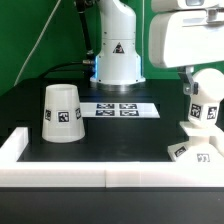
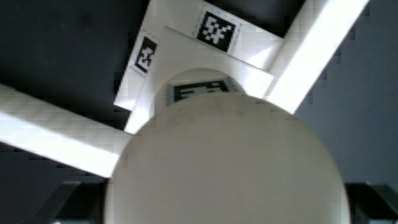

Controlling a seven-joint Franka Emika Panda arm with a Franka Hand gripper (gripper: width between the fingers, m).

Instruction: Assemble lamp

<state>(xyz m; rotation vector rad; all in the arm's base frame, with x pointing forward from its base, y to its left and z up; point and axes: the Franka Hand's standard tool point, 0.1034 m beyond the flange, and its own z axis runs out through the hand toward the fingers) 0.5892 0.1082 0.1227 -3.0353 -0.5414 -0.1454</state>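
The white rounded bulb (image 1: 206, 98) stands neck down on the flat square base (image 1: 192, 149) at the exterior view's right, in the corner of the white rim. My gripper (image 1: 203, 82) comes down from above and is shut on the bulb's rounded head; one dark finger (image 1: 187, 82) shows beside it. In the wrist view the bulb (image 2: 222, 150) fills the middle between my dark fingers (image 2: 75, 203), with the tagged base (image 2: 192, 45) beyond it. The tapered shade (image 1: 60, 112) stands mouth down at the exterior view's left, apart from my gripper.
The marker board (image 1: 118, 109) lies flat at the middle back, in front of the robot's white pedestal (image 1: 118, 50). A raised white rim (image 1: 100, 168) borders the black table at the front and left, and shows in the wrist view (image 2: 54, 125).
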